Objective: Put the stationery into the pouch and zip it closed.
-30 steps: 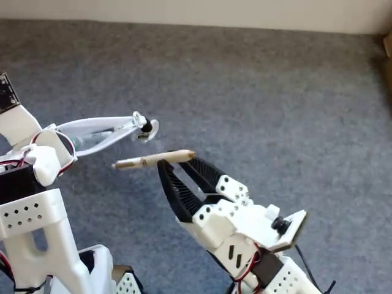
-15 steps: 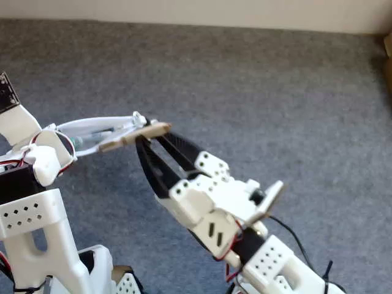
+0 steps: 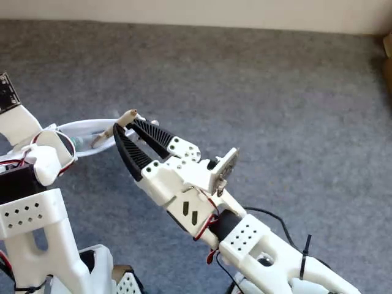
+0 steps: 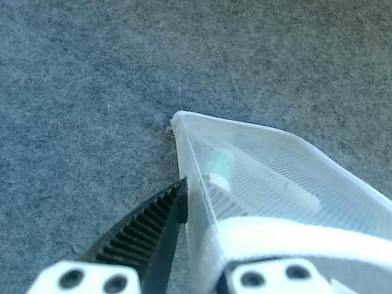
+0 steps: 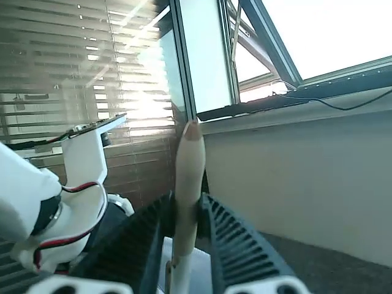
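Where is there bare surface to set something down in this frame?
Bare grey surface runs from the right gripper out to the far wall and the right side. Crowded at left, where pouch and pencil meet.

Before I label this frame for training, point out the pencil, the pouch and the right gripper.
pencil point(image 5: 186, 180), right wrist view, shaft above the fingers.
pouch point(image 4: 272, 150), left wrist view, mesh side wall.
right gripper point(image 3: 126, 125), high view, midway between fingertips.

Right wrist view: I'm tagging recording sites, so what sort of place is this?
Probably an indoor room, perhaps an office or lab: a large window letting in daylight, slatted blinds beside it, and grey carpet under the arms in the high view.
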